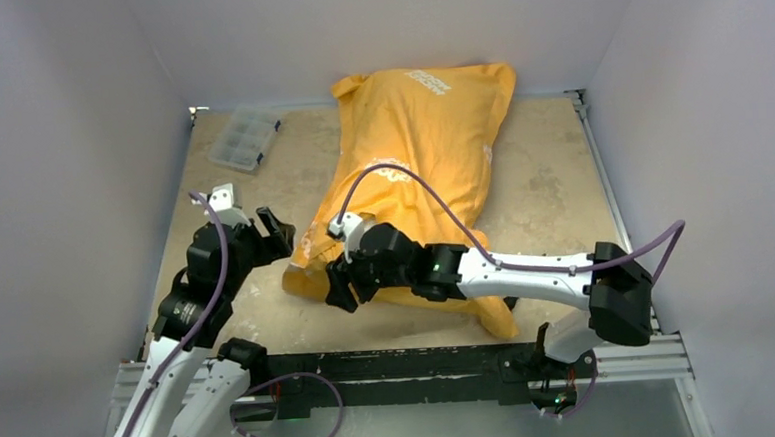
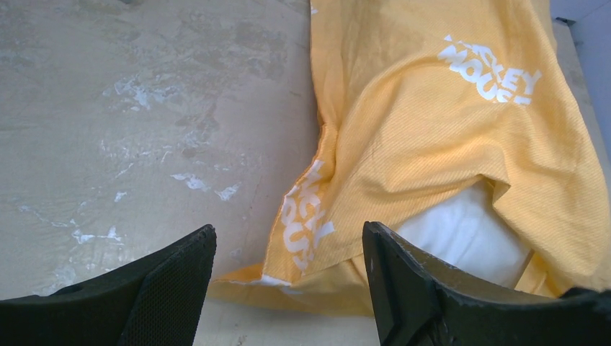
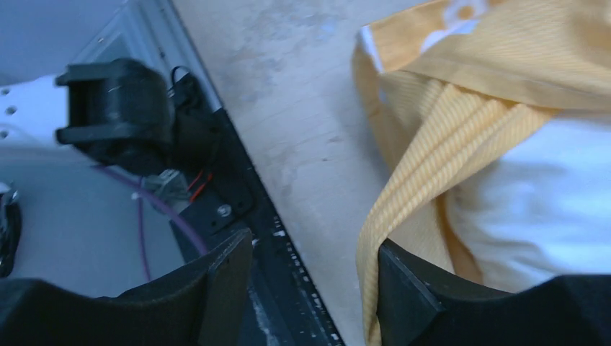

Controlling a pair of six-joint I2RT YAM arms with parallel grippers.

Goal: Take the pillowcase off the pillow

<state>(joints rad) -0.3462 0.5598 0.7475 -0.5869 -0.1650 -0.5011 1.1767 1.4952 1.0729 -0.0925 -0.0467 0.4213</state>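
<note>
**Tabletop** (image 1: pixel 542 185): a scuffed beige board is carrying everything described here.

**Pillowcase** (image 1: pixel 420 147): the orange-yellow cover, white lettering facing up, is lying slantwise across the middle of the tabletop. Its closed end is reaching the far edge. Its open end is pointing toward the near edge, a little left of centre.

**Pillow** (image 2: pixel 468 231): the cover is hiding almost all of it. Only a white bulge is showing through the mouth of the cover, in both wrist views.

**Right arm** (image 1: pixel 526 266): it is stretching from the near right corner leftward across the near end of the cover.

**Right pincer** (image 3: pixel 313 288): it is sitting at the mouth of the cover with its fingers spread apart and pinching nothing. One finger is hanging over the black rail along the near edge. The other is lying by the exposed pillow. A folded hem of orange cloth is running down into the gap, right beside that finger's inner face; whether it is touching cannot be told.

**Left pincer** (image 2: pixel 288 288): it is hovering near the left side of the open end, spread wide and holding nothing. One finger is showing over bare board, the other over the edge of the cloth.

**Clear plastic box** (image 1: pixel 244 138): this compartmented box is resting near the far left corner, well apart from the cover.
</note>
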